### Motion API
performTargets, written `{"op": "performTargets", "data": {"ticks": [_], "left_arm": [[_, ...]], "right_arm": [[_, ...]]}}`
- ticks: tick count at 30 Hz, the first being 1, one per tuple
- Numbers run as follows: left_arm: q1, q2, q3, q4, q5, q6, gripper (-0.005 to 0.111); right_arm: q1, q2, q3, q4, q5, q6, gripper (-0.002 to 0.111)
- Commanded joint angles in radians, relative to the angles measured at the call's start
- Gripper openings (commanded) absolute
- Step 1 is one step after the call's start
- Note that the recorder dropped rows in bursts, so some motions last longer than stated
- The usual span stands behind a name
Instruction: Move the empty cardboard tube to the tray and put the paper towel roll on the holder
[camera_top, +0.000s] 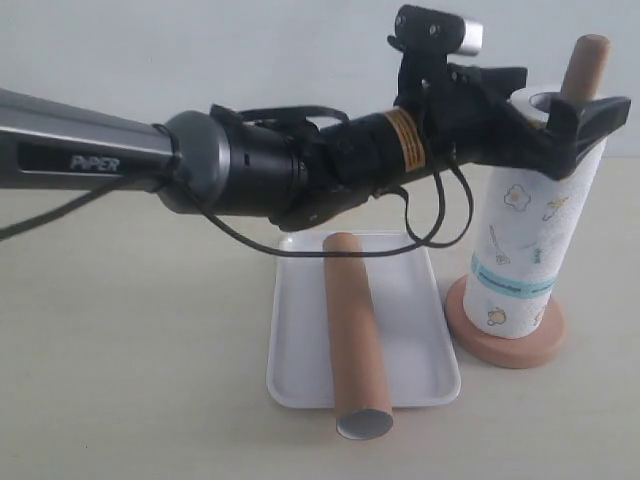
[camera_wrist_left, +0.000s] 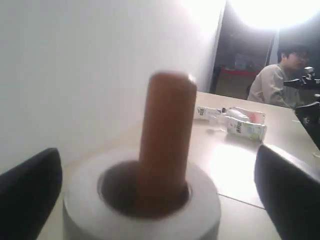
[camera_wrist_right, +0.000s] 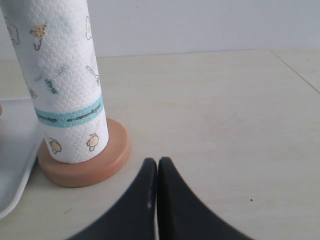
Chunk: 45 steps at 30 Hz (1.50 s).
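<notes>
The paper towel roll (camera_top: 525, 250) stands upright on the holder, resting on the round base (camera_top: 510, 345). The wooden pole (camera_top: 585, 60) pokes out through the roll's core (camera_wrist_left: 167, 130). My left gripper (camera_top: 560, 105) reaches across from the left and is open. Its fingers (camera_wrist_left: 30, 192) straddle the top of the roll (camera_wrist_left: 145, 210), with a gap showing on one side. The empty cardboard tube (camera_top: 355, 330) lies lengthwise in the white tray (camera_top: 300, 350), its near end over the front rim. My right gripper (camera_wrist_right: 157, 162) is shut and empty, held well above the table.
The left arm's dark body and cable (camera_top: 250, 160) stretch above the tray's far end. A corner of the tray (camera_wrist_right: 12, 165) sits beside the holder. In the left wrist view, a person (camera_wrist_left: 277, 75) sits behind a table with bottles (camera_wrist_left: 240, 122).
</notes>
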Motion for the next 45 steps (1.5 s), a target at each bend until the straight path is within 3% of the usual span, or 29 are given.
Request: {"op": "performTargets", "data": {"ticks": [1, 11, 18, 22, 25, 32, 33, 45], "left_arm": [[0.003, -0.101, -0.003, 0.015, 0.066, 0.016, 0.097], [0.001, -0.303, -0.003, 0.161, 0.068, -0.001, 0.097], [-0.001, -0.385, -0.003, 0.381, 0.035, -0.212, 0.097], [-0.001, -0.406, -0.003, 0.422, -0.013, -0.352, 0.094], [-0.001, -0.415, -0.003, 0.42, -0.028, -0.393, 0.077], [-0.001, -0.43, -0.003, 0.42, -0.032, -0.4, 0.009], [-0.001, -0.43, -0.003, 0.422, -0.032, -0.396, 0.004], [-0.001, -0.43, -0.003, 0.421, -0.037, -0.396, 0.005]], "right_arm": [[-0.005, -0.005, -0.001, 0.001, -0.002, 0.0, 0.0], [-0.005, -0.005, -0.001, 0.001, -0.002, 0.0, 0.0], [-0.005, -0.005, -0.001, 0.001, -0.002, 0.0, 0.0], [-0.005, -0.005, -0.001, 0.001, -0.002, 0.0, 0.0], [-0.005, -0.005, -0.001, 0.001, -0.002, 0.0, 0.0], [-0.005, -0.005, -0.001, 0.001, -0.002, 0.0, 0.0], [-0.005, -0.005, -0.001, 0.001, -0.002, 0.0, 0.0], [-0.005, -0.005, -0.001, 0.001, -0.002, 0.0, 0.0]]}}
